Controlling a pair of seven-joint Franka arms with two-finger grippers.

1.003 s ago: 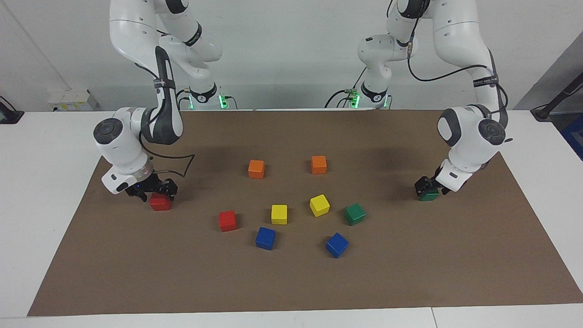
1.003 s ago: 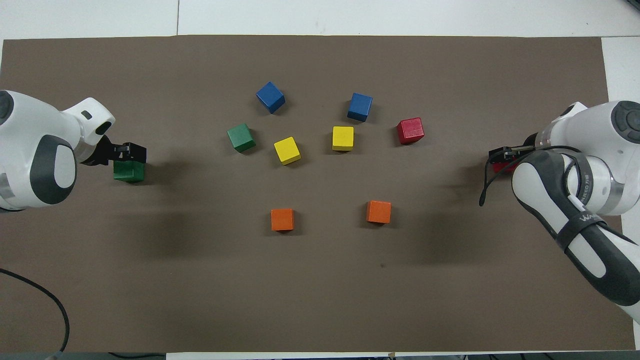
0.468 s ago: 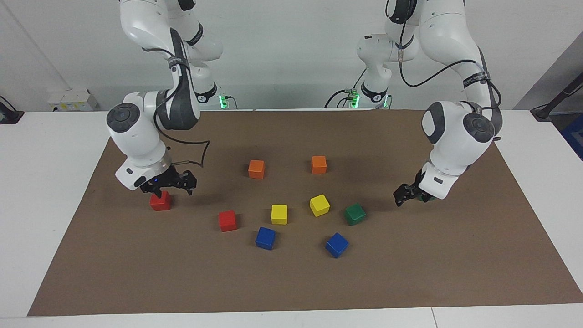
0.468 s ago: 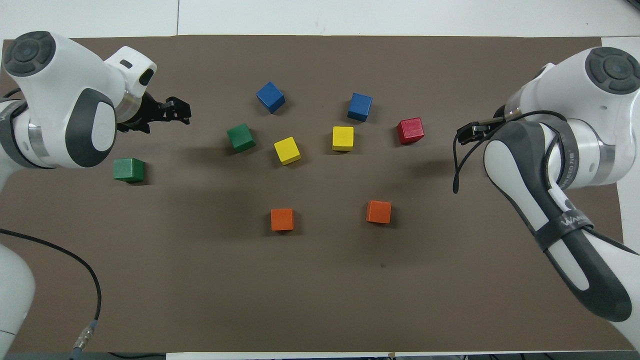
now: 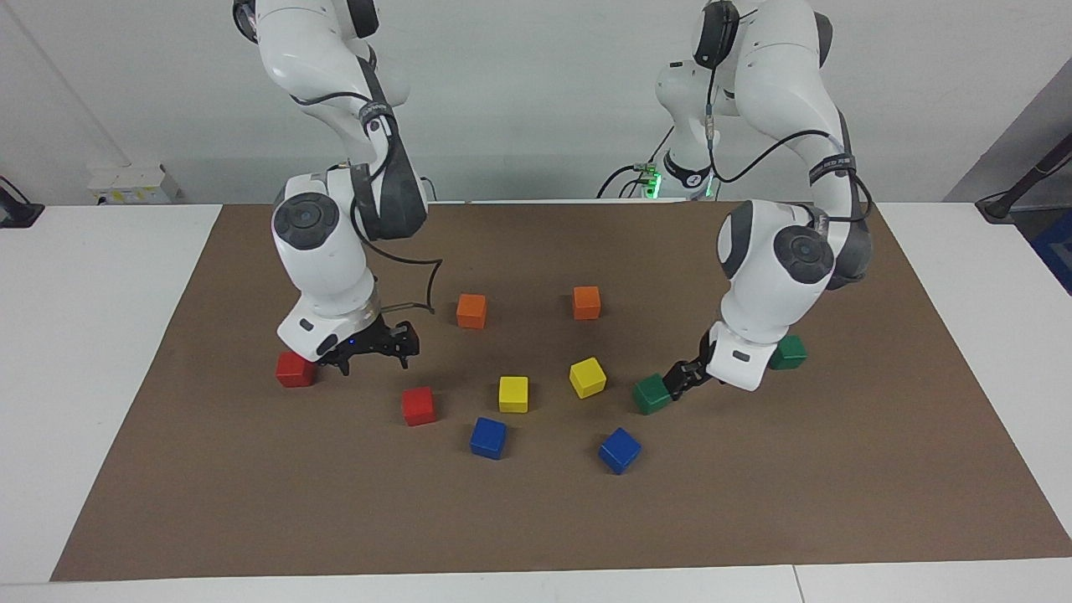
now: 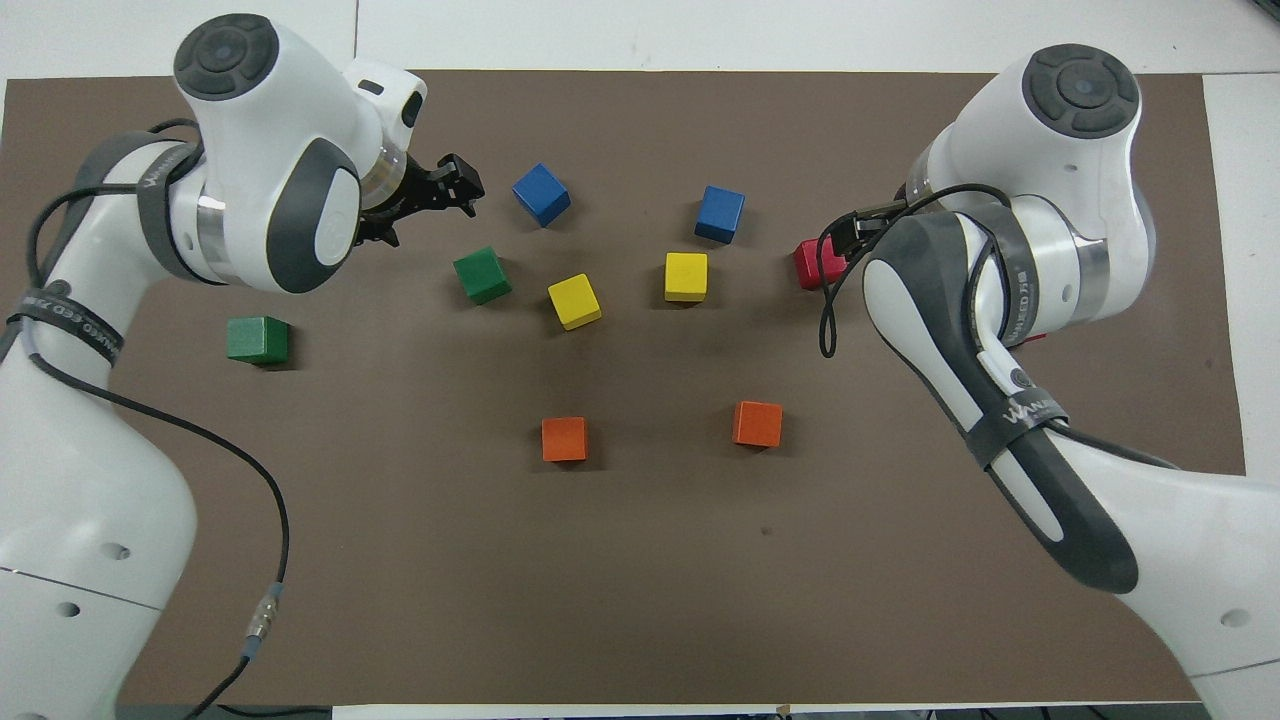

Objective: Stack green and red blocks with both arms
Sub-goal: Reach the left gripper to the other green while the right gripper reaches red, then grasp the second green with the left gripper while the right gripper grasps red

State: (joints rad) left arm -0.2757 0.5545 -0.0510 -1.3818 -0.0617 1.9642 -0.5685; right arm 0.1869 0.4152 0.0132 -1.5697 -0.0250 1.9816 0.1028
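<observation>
Two red blocks lie on the brown mat: one (image 5: 295,369) toward the right arm's end, the other (image 5: 418,405) (image 6: 815,265) closer to the middle. My right gripper (image 5: 374,362) (image 6: 848,232) hangs open and empty well above the mat between them. One green block (image 5: 651,394) (image 6: 481,275) sits by the middle; the second green block (image 5: 788,353) (image 6: 257,339) lies toward the left arm's end, partly hidden by the wrist in the facing view. My left gripper (image 5: 680,381) (image 6: 432,200) is open, holds nothing, and is raised near the middle green block.
Two orange cubes (image 5: 471,311) (image 5: 586,302) sit nearer to the robots. Two yellow cubes (image 5: 513,394) (image 5: 587,377) lie between the middle red and green blocks, with two blue cubes (image 5: 487,437) (image 5: 619,450) farther out. The brown mat (image 5: 536,519) covers a white table.
Both grippers have lifted off the outer red and green blocks, which stay on the mat, and swung inward toward the middle blocks.
</observation>
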